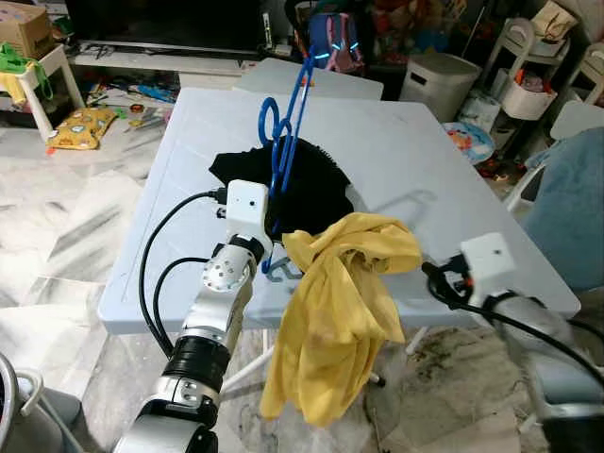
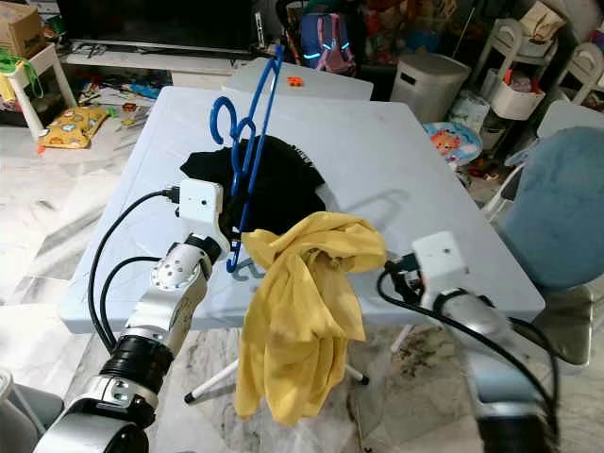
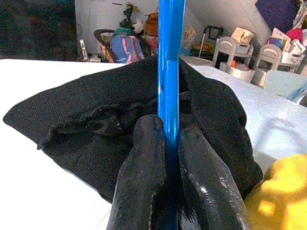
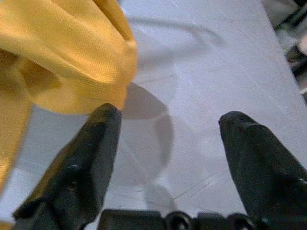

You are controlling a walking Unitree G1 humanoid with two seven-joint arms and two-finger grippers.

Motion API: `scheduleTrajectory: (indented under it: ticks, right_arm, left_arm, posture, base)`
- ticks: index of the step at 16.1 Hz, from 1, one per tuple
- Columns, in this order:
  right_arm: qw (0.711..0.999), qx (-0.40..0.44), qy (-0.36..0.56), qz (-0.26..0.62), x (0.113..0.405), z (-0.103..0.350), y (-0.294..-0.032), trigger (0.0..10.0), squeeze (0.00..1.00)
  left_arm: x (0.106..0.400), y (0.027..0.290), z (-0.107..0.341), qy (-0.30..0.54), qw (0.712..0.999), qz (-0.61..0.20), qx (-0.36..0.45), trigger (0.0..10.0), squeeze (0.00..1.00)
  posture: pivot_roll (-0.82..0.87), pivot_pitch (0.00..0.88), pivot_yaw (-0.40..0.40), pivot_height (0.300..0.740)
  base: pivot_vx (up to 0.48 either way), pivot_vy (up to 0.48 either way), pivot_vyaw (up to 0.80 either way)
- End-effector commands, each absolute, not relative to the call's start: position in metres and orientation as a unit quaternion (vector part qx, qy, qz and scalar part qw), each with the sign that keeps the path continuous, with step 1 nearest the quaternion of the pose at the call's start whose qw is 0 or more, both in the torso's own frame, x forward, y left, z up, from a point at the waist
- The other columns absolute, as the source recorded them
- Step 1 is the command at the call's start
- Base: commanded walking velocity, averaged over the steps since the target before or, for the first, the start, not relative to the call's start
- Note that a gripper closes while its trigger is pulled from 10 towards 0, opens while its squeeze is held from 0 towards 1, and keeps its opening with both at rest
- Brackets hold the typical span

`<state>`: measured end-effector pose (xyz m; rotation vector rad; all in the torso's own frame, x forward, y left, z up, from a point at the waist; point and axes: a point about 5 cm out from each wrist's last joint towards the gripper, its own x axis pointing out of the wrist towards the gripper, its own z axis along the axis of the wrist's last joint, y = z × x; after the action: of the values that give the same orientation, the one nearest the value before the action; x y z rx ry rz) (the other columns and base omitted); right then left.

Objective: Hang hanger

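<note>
A blue plastic hanger (image 1: 283, 142) stands upright over the white table (image 1: 415, 160), its hook end high. My left gripper (image 3: 167, 127) is shut on its blue bar (image 3: 169, 72) near the lower end. A yellow garment (image 1: 340, 302) lies beside the hanger's low part and hangs past the table's front edge. Behind it a black garment (image 1: 316, 189) lies crumpled on the table. My right gripper (image 4: 168, 120) is open just right of the yellow cloth (image 4: 67, 52), above the tabletop, with nothing between its fingers.
A blue-cushioned chair (image 1: 571, 212) stands close on the right. Beyond the table are a white bin (image 1: 439, 83), a backpack (image 1: 335, 42) and shelves. Toys and a white stool (image 1: 47, 80) clutter the marble floor at the back left.
</note>
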<state>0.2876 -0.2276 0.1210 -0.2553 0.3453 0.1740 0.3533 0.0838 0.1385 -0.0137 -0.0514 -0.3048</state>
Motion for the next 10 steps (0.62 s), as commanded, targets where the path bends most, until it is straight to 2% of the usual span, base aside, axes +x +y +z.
scheduleTrajectory:
  ticks: [1, 2, 3, 5, 8, 10]
  right_arm:
    - [0.977, -0.105, 0.164, 0.091, 0.284, 0.129, -0.232, 10.0, 1.0]
    - [0.981, -0.048, 0.156, 0.107, 0.28, 0.133, -0.228, 10.0, 1.0]
    - [0.981, -0.039, 0.154, 0.11, 0.279, 0.133, -0.227, 10.0, 1.0]
    - [0.972, 0.029, 0.162, 0.165, 0.264, 0.132, -0.213, 10.0, 1.0]
    - [0.959, 0.062, 0.167, 0.219, 0.25, 0.132, -0.197, 10.0, 1.0]
    - [0.944, 0.082, 0.171, 0.271, 0.241, 0.13, -0.176, 10.0, 1.0]
  left_arm:
    - [0.351, 0.082, 0.124, 0.011, 0.988, -0.156, -0.001, 10.0, 0.0]
    - [0.351, 0.081, 0.124, 0.011, 0.987, -0.158, -0.001, 10.0, 0.0]
    - [0.351, 0.081, 0.124, 0.011, 0.987, -0.158, -0.001, 10.0, 0.0]
    - [0.352, 0.08, 0.125, 0.011, 0.987, -0.161, -0.001, 10.0, 0.0]
    - [0.352, 0.08, 0.125, 0.011, 0.987, -0.161, 0.001, 10.0, 0.0]
    - [0.353, 0.08, 0.125, 0.011, 0.987, -0.162, 0.002, 10.0, 0.0]
  posture:
    - [0.03, 0.0, -0.088, 0.74]
    - [0.02, 0.0, -0.085, 0.74]
    - [0.02, 0.0, -0.085, 0.74]
    - [0.02, 0.0, -0.084, 0.74]
    - [0.03, 0.0, -0.083, 0.74]
    - [0.03, 0.0, -0.081, 0.74]
  base:
    - [0.0, 0.0, 0.0]
    - [0.0, 0.0, 0.0]
    - [0.0, 0.0, 0.0]
    - [0.0, 0.0, 0.0]
    - [0.0, 0.0, 0.0]
    - [0.0, 0.0, 0.0]
